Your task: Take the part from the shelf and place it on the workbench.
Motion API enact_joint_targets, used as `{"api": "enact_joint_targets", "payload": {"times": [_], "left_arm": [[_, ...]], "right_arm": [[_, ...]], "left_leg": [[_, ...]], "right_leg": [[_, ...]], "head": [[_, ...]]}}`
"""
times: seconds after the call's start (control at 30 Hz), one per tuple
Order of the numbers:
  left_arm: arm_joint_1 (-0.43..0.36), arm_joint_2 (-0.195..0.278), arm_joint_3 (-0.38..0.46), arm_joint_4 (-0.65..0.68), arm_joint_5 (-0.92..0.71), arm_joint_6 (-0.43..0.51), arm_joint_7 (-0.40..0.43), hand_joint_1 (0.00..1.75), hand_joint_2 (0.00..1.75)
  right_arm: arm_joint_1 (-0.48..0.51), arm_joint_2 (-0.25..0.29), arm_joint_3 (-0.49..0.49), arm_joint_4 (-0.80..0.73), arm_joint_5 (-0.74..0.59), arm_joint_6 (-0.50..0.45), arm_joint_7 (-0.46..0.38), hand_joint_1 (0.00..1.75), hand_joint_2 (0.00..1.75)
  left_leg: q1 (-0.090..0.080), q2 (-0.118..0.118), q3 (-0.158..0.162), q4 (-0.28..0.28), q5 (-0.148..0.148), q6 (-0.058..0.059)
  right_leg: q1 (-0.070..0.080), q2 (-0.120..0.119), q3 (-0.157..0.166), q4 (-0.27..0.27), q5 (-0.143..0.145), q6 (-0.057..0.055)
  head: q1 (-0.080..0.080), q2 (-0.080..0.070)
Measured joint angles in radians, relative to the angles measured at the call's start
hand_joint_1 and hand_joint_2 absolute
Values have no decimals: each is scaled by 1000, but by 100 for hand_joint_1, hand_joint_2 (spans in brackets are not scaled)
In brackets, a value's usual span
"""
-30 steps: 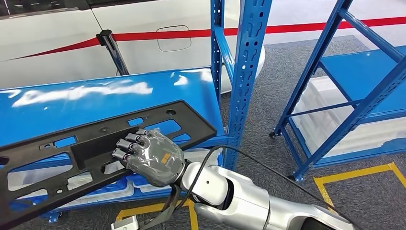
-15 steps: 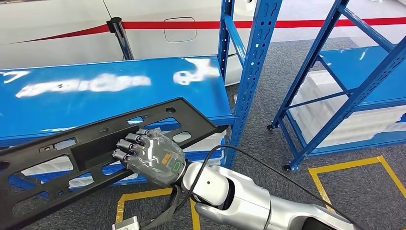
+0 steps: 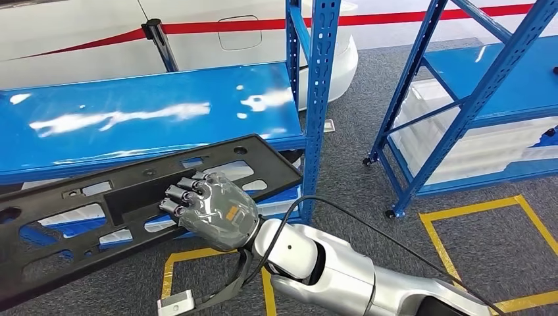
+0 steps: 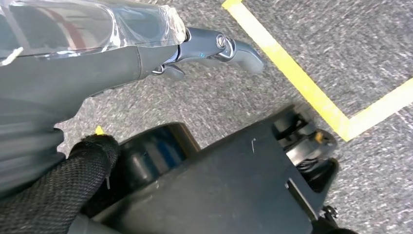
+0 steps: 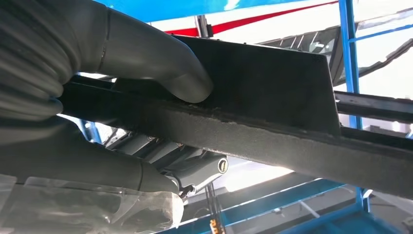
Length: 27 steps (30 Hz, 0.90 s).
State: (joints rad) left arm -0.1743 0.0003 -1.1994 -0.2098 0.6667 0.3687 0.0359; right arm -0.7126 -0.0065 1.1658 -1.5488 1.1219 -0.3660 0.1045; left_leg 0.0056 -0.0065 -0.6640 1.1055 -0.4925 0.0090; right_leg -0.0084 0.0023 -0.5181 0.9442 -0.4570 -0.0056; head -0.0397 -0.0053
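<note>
The part [image 3: 141, 197] is a long black plastic frame with several cut-outs, held level in front of the blue shelf board [image 3: 145, 112], with its far corner over the board's front edge. My right hand [image 3: 210, 210] grips it near the middle, fingers on top. In the right wrist view the thumb [image 5: 146, 53] presses on the part's [image 5: 263, 83] underside and the fingers wrap over its edge. My left hand [image 4: 146, 48] hangs over the grey carpet with fingers stretched out and nothing in them.
A blue upright post [image 3: 316, 99] stands just right of the part's far end. A second blue rack [image 3: 460, 99] with white trays [image 3: 474, 151] is further right. Yellow tape [image 3: 460, 217] marks the carpet. A white car [image 3: 79, 26] and a black stanchion [image 3: 158, 39] are behind the shelf.
The whole picture has shifted, so the camera has moved. The part in my right hand has drawn back from over the shelf board to its front edge. The grip is unchanged.
</note>
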Motion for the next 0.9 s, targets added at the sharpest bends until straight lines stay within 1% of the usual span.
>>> {"api": "enact_joint_targets", "payload": {"times": [0.03,0.07,0.1,0.13,0.17,0.2,0.23,0.27,0.3,0.33,0.37,0.4,0.43,0.47,0.5,0.53,0.57,0.6,0.63,0.67,0.7,0.73,0.77,0.8,0.83,0.87,0.9], "left_arm": [[-2,0,0,0,0,0,0,0,175],[-3,0,0,0,0,0,0,0,175],[-4,0,0,0,0,0,1,0,175],[-3,0,0,0,-1,-1,1,0,175],[-3,0,0,0,-1,-1,3,0,175],[-2,1,-1,0,-2,-1,4,0,175],[-1,2,-2,0,-2,0,6,0,175],[1,3,-3,0,-2,0,7,0,175],[2,4,-4,0,-1,0,8,0,175],[3,4,-5,0,-1,1,9,0,175],[4,5,-5,0,0,1,9,0,175],[4,4,-6,0,0,1,8,0,175],[4,3,-6,0,0,2,8,0,175],[4,3,-6,0,0,2,8,0,175],[3,2,-6,0,-1,2,8,0,175],[3,2,-6,0,-1,2,7,0,175],[3,2,-6,0,-1,2,6,0,175],[3,2,-6,0,-1,2,6,0,175],[3,2,-6,0,-1,2,5,0,175],[3,2,-6,0,-1,2,5,0,175],[3,2,-6,0,-1,2,4,0,175],[2,2,-6,0,-1,2,3,0,175],[2,1,-6,0,-1,3,2,0,175],[1,1,-6,0,-1,6,1,0,175],[1,1,-6,0,-1,9,0,0,175],[1,1,-6,0,-1,13,-1,0,175],[2,1,-6,0,0,16,-1,0,175]], "right_arm": [[0,0,-1,0,0,0,1,175,175],[0,0,-2,0,0,1,1,175,175],[0,0,-2,0,0,1,2,175,175],[0,0,-2,0,0,2,2,175,175],[0,0,-2,0,0,2,2,175,175],[0,0,-3,-1,-1,2,2,175,175],[0,0,-4,-2,-2,3,2,175,175],[-1,0,-6,-3,-3,3,2,175,175],[-2,0,-8,-5,-5,3,1,175,175],[-3,0,-9,-6,-6,3,1,175,175],[-4,0,-10,-6,-8,3,0,175,175],[-5,0,-10,-5,-10,3,-1,175,175],[-5,0,-10,-5,-11,3,-2,175,175],[-4,0,-10,-5,-13,3,-3,175,175],[-4,0,-10,-4,-16,3,-4,175,175],[-4,0,-10,-4,-18,3,-4,175,175],[-4,0,-10,-3,-20,3,-4,175,175],[-3,-1,-10,-3,-21,3,-3,175,175],[-2,-1,-10,-2,-22,3,-3,175,175],[-2,-1,-10,-2,-22,3,-3,175,175],[-2,-1,-10,-2,-22,3,-3,175,175],[-2,0,-10,-2,-22,3,-3,175,175],[-3,1,-10,-2,-22,3,-3,175,175],[-3,3,-10,-2,-22,4,-3,175,175],[-4,4,-11,-2,-22,4,-3,175,175],[-5,5,-11,-2,-21,5,-2,175,175],[-5,5,-11,-2,-20,6,0,175,175]], "left_leg": [[1,0,-16,73,-41,-4],[2,0,-24,133,-63,-7],[2,0,-19,164,-60,-8],[2,0,3,158,-39,-7],[2,0,41,114,-11,-5],[2,0,91,43,10,-2],[0,-1,146,-40,20,3],[-3,-2,189,-113,19,9],[-5,-3,215,-161,13,13],[-8,-5,223,-184,11,18],[-8,-5,215,-189,14,23],[-6,-4,204,-187,22,28],[-4,-3,193,-185,32,35],[-2,-1,181,-186,44,42],[-1,1,169,-186,55,47],[-2,2,156,-186,66,50],[-3,3,143,-185,77,51],[-5,3,129,-184,88,51],[-6,3,115,-183,99,51],[-7,2,102,-182,110,50],[-8,1,90,-181,119,48],[-9,-2,80,-178,127,45],[-11,-6,73,-176,133,41],[-12,-9,68,-175,140,35],[-12,-13,65,-175,147,29],[-12,-16,62,-176,155,22],[-10,-19,57,-173,157,16]], "right_leg": [[0,-1,-12,0,10,-1],[0,-1,-24,1,20,-1],[0,-1,-37,1,29,0],[0,0,-49,1,39,1],[0,1,-61,2,49,3],[1,2,-70,2,58,6],[2,3,-79,3,66,9],[4,3,-86,3,75,13],[6,3,-92,3,84,18],[7,3,-99,3,93,23],[8,3,-105,3,103,28],[8,3,-115,9,99,33],[7,3,-127,30,77,37],[6,3,-143,71,36,41],[4,2,-163,133,-19,44],[4,2,-183,207,-68,46],[3,2,-198,276,-98,48],[3,2,-202,323,-104,48],[3,2,-189,336,-88,48],[3,2,-158,310,-58,46],[3,2,-108,249,-30,43],[4,8,-47,166,-19,38],[4,16,9,84,-22,34],[5,22,47,24,-32,31],[7,27,67,-10,-42,28],[8,23,67,-21,-41,23],[8,15,62,-21,-35,18]], "head": [[0,0],[0,0],[0,0],[0,0],[0,0],[0,0],[0,0],[0,0],[0,0],[1,0],[1,0],[1,0],[2,0],[3,0],[4,0],[6,0],[6,0],[6,0],[6,0],[6,0],[6,0],[7,0],[6,0],[6,0],[6,0],[6,0],[6,0]]}}
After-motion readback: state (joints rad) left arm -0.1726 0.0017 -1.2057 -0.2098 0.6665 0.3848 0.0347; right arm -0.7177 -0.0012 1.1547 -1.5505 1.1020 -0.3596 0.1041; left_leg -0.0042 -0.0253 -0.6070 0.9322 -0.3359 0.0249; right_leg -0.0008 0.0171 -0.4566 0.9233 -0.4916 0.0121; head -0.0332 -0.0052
